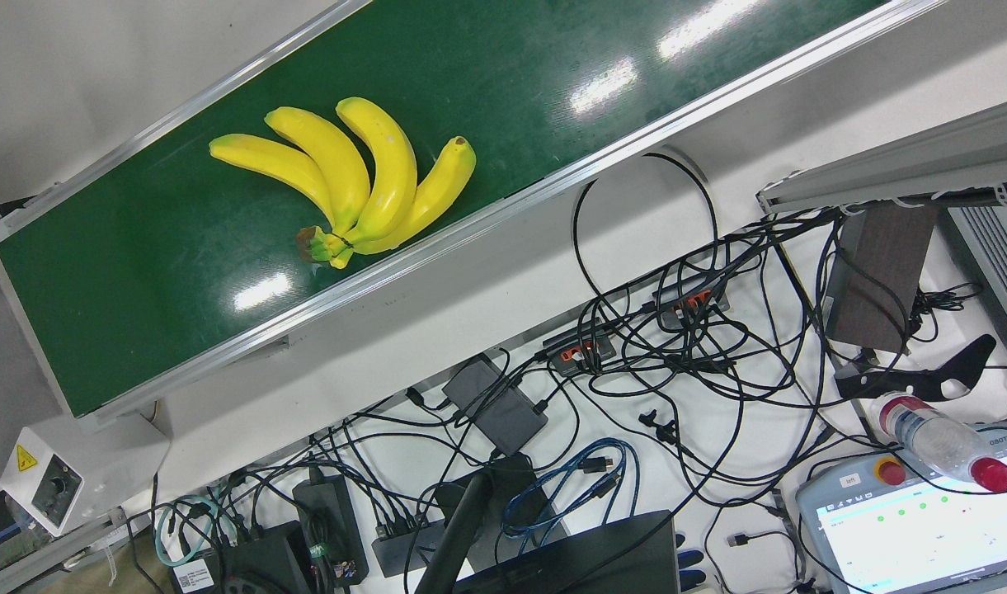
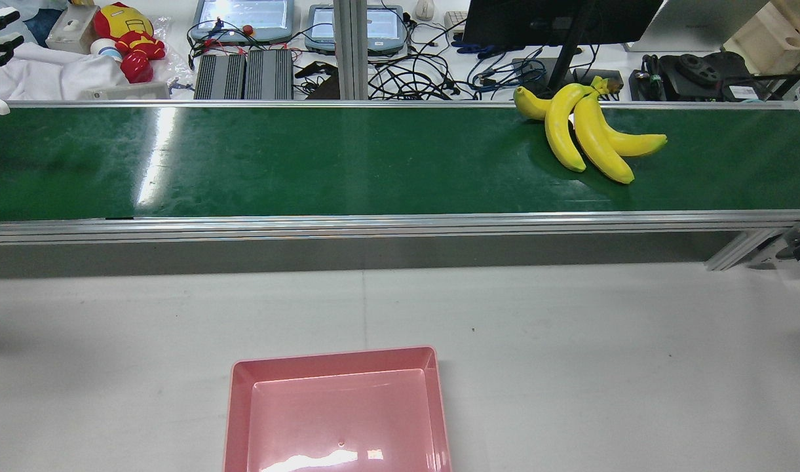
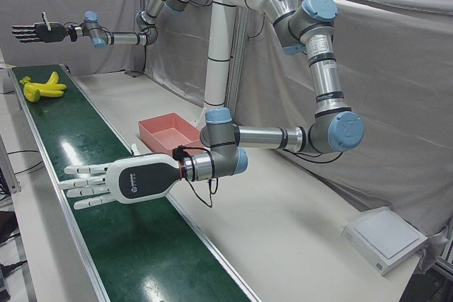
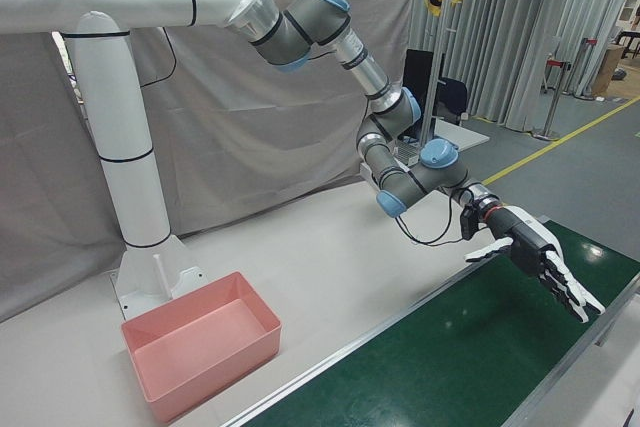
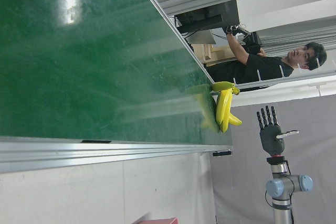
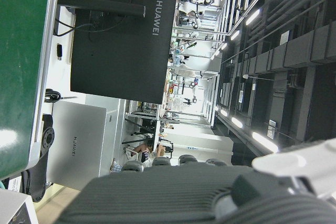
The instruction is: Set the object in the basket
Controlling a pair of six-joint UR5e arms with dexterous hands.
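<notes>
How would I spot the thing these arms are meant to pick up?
Find the long green belt across the station. In the rear view, near its right end, by its far edge, lies a bunch of yellow bananas. It is the only object on the belt.

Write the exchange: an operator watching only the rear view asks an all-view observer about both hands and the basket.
Operator: Where is the left hand?
Observer: The left hand hovers on edge over the green belt, fingers apart, empty.
Operator: And the right hand?
Observer: The right hand is raised high near the bananas, open and empty.
Operator: My view crops the basket.
Observer: The pink basket is empty and sits by the white pedestal.
</notes>
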